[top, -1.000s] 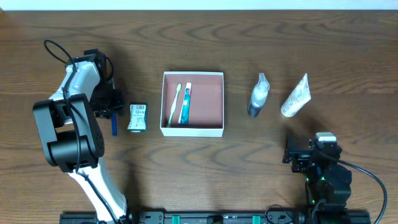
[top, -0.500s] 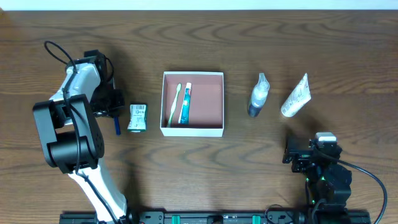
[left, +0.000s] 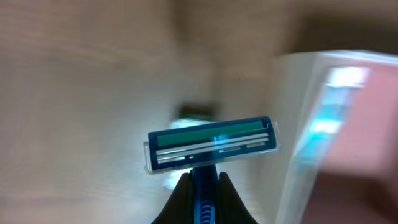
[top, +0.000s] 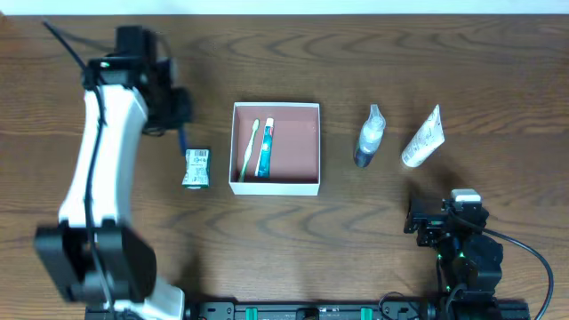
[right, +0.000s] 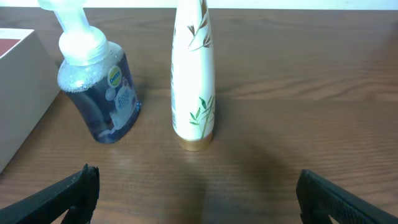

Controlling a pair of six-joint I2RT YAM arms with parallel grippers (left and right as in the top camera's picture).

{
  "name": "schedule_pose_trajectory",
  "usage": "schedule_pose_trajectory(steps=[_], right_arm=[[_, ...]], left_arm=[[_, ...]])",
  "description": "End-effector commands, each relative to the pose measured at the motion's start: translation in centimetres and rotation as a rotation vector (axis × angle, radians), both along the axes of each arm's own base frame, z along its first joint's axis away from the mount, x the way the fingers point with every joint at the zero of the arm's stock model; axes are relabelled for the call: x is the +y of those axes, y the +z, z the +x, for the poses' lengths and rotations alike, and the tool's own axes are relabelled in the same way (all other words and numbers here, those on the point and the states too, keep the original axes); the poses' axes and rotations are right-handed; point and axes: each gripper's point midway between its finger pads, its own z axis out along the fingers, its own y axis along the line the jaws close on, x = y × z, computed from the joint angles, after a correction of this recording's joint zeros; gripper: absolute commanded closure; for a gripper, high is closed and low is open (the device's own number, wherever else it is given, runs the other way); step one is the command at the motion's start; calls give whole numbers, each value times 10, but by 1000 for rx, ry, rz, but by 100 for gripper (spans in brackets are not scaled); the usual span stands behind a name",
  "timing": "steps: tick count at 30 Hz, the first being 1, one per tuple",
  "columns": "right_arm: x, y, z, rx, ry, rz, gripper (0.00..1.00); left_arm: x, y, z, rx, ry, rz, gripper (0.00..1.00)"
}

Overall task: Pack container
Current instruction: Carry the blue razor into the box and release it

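Container mid-table, open side up. Inside, along left wall: toothbrush and toothpaste tube, side by side; rest shows reddish-brown floor. Left gripper out left of container's far corner, fingers clamped on blue razor by handle. Small packet just beside left wall, outside. Foam bottle and white tube on table right of container. Right gripper spread wide, holding nothing.
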Motion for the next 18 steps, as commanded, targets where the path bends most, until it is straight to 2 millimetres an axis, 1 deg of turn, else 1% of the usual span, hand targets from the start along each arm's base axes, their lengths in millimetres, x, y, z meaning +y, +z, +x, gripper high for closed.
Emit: schedule_pose_trajectory(steps=[1, 3, 5, 7, 10, 13, 15, 18], right_arm=[[3, 0, 0, -4, 17, -8, 1], [3, 0, 0, -4, 17, -8, 1], [3, 0, 0, -4, 17, -8, 1], [3, 0, 0, -4, 17, -8, 1], [3, 0, 0, -4, 17, -8, 1], [3, 0, 0, -4, 17, -8, 1], [3, 0, 0, -4, 17, -8, 1], [3, 0, 0, -4, 17, -8, 1]], left_arm=[[-59, 17, -2, -58, -120, -68, 94], [-87, 13, -3, -64, -171, -77, 94], [-110, 0, -4, -57, -212, -72, 94], [-123, -17, -3, -42, -217, -42, 94], [-136, -43, -3, -3, -226, 0, 94], [-144, -71, -4, 57, -234, 21, 94], [-145, -87, -5, 98, -222, 28, 94], [-144, -105, -7, 144, -197, 40, 94]])
